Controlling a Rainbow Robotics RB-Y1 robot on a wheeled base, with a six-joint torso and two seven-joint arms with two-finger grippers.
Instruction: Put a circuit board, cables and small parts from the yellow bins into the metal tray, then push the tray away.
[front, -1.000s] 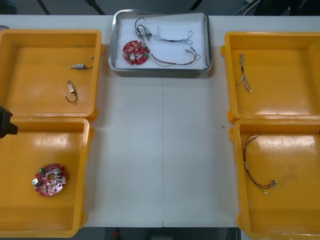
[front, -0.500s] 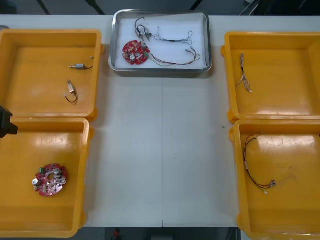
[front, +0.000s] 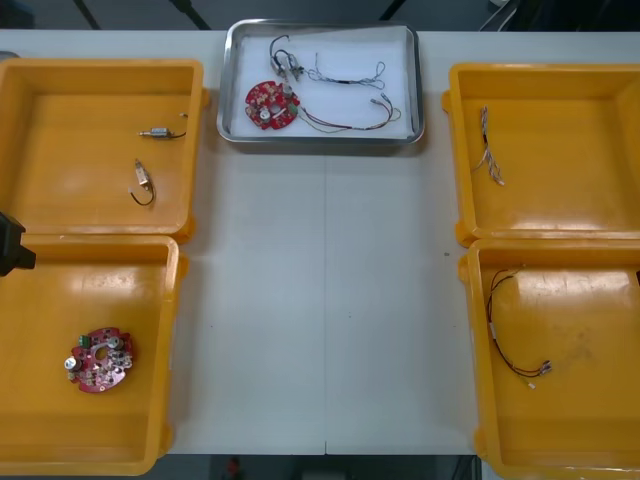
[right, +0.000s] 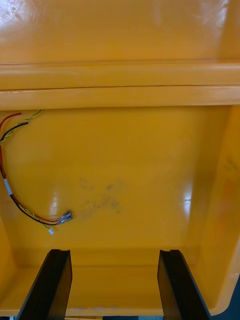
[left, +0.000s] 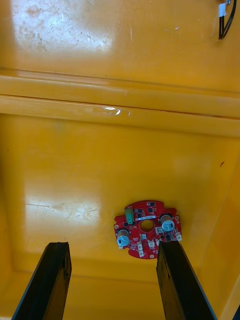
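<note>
The metal tray lies at the table's far middle, white inside. In it are a round red circuit board, a black cable, a twisted blue and white cable and a red and yellow cable. My left gripper hangs open over the near left yellow bin, with a second red circuit board just beyond its fingers and apart from them. My right gripper is open and empty over the near right yellow bin, where a red and yellow cable lies off to one side.
The far left yellow bin holds two small metal parts. A thin cable lies in the far right yellow bin. A black part of my left arm shows at the left edge. Bare table runs between the bins.
</note>
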